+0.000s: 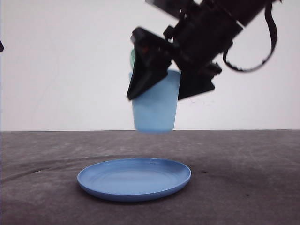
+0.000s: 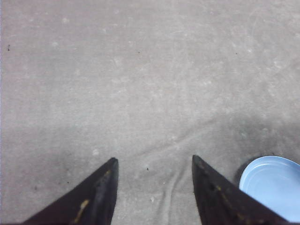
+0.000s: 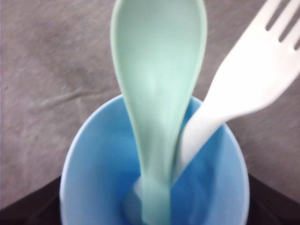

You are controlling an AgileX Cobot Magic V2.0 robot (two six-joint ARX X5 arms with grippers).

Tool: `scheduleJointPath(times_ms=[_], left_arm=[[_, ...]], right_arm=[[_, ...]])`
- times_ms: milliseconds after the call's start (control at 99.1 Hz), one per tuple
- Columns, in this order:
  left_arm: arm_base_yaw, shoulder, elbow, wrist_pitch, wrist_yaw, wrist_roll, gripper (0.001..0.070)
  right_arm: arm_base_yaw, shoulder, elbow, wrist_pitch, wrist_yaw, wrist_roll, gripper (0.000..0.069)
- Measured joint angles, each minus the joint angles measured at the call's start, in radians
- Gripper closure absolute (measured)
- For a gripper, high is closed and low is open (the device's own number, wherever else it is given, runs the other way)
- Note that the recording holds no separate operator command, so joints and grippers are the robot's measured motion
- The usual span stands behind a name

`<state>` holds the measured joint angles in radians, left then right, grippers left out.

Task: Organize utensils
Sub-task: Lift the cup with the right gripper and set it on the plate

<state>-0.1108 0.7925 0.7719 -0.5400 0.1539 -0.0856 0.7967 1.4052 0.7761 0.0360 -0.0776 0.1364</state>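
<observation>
Spoon (image 3: pixel 157 93), fork (image 3: pixel 243 84) stand in cup (image 3: pixel 93 178).

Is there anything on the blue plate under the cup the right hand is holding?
Nothing visible: the round blue plastic plate lies bare beneath the lifted light blue plastic cup in the right hand.

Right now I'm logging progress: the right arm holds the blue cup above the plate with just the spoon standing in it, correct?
Not quite. The right wrist view shows the blue cup holding both the mint-green spoon and a white fork. The cup does hang above the plate.
</observation>
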Motion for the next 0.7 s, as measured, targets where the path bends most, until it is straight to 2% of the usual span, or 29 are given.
scheduleJointPath(times_ms=[111,363,696], left_arm=[[0.0,0.0,0.0,0.0,0.0,0.0,0.0413],[0.0,0.0,0.0,0.0,0.0,0.0,0.0413],[0.0,0.0,0.0,0.0,0.0,0.0,0.0413]], right_arm=[[0.027,0.002,-0.05,0.072,0.0,0.003,0.0226],[0.068,0.064,-0.054,0.148,0.001,-0.01,0.0226],[0.079,0.153,-0.054,0.164,0.029,-0.051,0.0226]])
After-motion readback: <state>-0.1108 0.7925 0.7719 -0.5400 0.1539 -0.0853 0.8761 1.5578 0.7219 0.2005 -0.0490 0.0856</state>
